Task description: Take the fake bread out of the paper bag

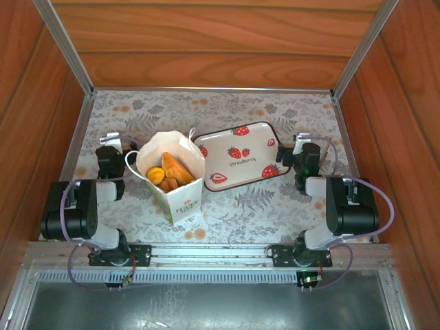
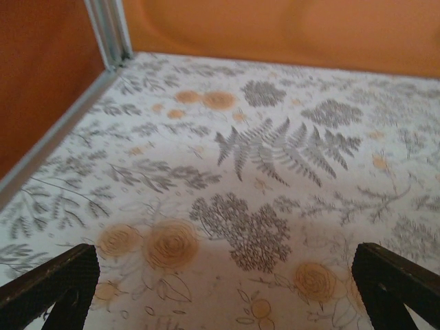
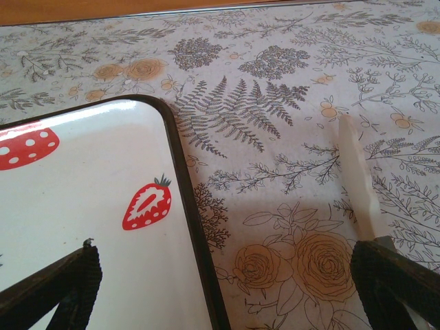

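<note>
My left claw [image 2: 223, 265] gapes wide and empty over the bench [image 1: 275, 199], near its left edge. My right claw [image 3: 225, 254], equally wide and empty, hangs above the corner of a tray [image 1: 258, 141] printed "strawberry". The white paper bag [image 1: 182, 199] stands upright left of centre with the fake bread [image 1: 170, 173] inside. Its logo is too small to read.

Bread [image 1: 168, 172] in bag [image 1: 184, 203], perhaps touching tray [image 1: 253, 144]

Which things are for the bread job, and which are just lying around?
For the job: bag, bread inside it.
Just lying about: tray, cloth.
</note>
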